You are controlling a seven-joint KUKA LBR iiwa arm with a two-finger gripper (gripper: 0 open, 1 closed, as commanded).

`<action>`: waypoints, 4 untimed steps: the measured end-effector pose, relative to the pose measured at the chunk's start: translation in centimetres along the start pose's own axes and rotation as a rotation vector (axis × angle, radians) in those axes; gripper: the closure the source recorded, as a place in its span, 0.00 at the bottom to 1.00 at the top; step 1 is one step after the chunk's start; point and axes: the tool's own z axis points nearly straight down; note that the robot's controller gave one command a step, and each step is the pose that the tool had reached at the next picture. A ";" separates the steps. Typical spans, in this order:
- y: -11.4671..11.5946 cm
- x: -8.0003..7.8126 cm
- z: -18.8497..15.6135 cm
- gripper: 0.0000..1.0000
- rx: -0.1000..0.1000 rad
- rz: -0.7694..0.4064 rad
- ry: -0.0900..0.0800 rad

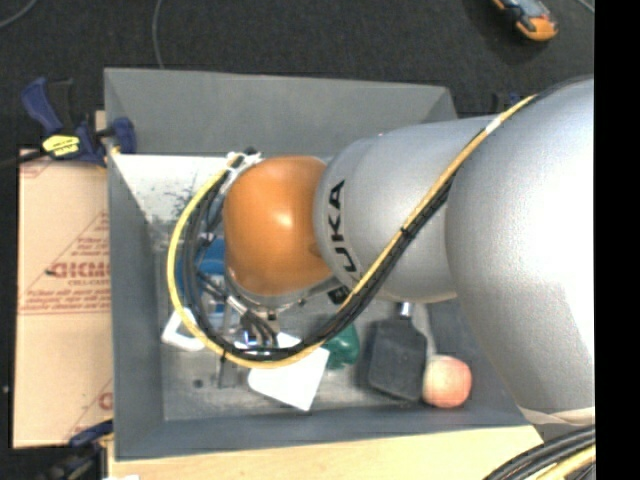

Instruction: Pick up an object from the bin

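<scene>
My gripper [243, 320] hangs low over the front left part of the bin, mostly hidden under the arm's orange cover. A white flat card [291, 381] lies just in front of it on the bin floor. A second white piece [180, 334] pokes out at its left side. A blue thing [212, 264] shows behind the cables at the gripper's far left. A small green thing [345, 346] sits just right of the gripper, half hidden by the arm.
A black block [396, 361] and a pink-and-yellow ball like a peach [447, 382] lie along the front wall to the right. The arm covers the bin's middle and right. The left wall stands close to the gripper.
</scene>
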 end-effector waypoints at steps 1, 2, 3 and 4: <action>-0.1 -0.2 -0.5 0.00 -0.002 0.006 -0.007; -2.6 -1.1 7.9 0.00 -0.001 0.148 -0.003; -1.6 -2.0 7.8 0.00 -0.004 0.188 0.004; -2.6 -1.4 7.8 0.00 -0.003 0.151 -0.005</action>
